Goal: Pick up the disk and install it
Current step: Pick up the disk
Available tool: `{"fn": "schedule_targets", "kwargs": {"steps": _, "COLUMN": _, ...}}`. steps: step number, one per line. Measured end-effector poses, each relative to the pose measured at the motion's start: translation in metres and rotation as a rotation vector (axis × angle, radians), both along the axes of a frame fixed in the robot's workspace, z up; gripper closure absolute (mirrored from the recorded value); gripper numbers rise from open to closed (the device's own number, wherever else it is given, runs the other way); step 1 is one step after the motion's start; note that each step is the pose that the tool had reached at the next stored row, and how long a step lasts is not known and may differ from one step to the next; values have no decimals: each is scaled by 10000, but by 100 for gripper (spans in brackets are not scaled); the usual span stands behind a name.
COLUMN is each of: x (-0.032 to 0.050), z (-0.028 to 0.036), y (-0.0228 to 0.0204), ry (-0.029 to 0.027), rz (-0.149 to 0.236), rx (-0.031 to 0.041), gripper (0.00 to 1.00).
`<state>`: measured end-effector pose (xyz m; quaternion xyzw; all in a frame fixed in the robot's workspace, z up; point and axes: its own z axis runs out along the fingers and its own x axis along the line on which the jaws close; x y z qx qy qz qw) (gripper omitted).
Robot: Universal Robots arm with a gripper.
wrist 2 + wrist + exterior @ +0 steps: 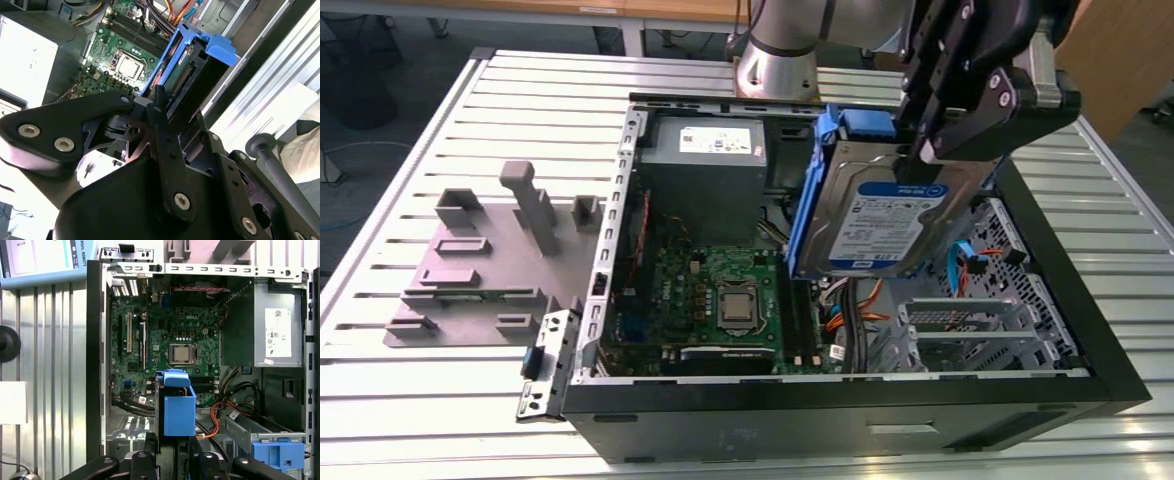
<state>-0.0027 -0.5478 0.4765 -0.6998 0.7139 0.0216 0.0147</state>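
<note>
On the exterior view's left, a grey plastic stand (480, 270) with upright posts sits on the slatted metal surface (400, 385), just beside the open computer case (854, 415). Inside the case, a grey power supply (707, 165) with a white sticker fills the far corner, and the green motherboard (720, 290) with its processor socket (738, 305) lies in front of it. Next comes the disk (881, 220), held on end and slightly tilted over the case's interior, label facing the camera, its blue bracket running up the side. The gripper (945, 140) reaches down from above with its jaws clamped on the disk's upper end. Beneath the disk's lower edge, orange cables (854, 300) cross the case floor. Farther right stands the perforated metal drive cage (974, 330), apart from the disk, against the case's black wall.
</note>
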Motion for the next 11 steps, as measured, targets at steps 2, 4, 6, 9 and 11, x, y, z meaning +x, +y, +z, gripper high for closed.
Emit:
{"fn": "schedule_targets", "kwargs": {"steps": 2, "x": 8, "z": -1, "y": 0, "ry": 0, "rz": -3, "rx": 0, "gripper": 65}}
{"fn": "schedule_targets", "kwargs": {"steps": 4, "x": 8, "z": -1, "y": 0, "ry": 0, "rz": -5, "rx": 1, "gripper": 65}}
{"fn": "schedule_targets", "kwargs": {"steps": 6, "x": 9, "z": -1, "y": -1, "ry": 0, "rz": -4, "rx": 1, "gripper": 65}}
{"fn": "schedule_targets", "kwargs": {"steps": 9, "x": 10, "z": -2, "y": -1, "ry": -1, "rz": -4, "rx": 2, "gripper": 65}}
{"fn": "schedule_targets", "kwargs": {"steps": 11, "x": 14, "z": -3, "y": -9, "ry": -1, "rz": -2, "rx": 3, "gripper": 65}}
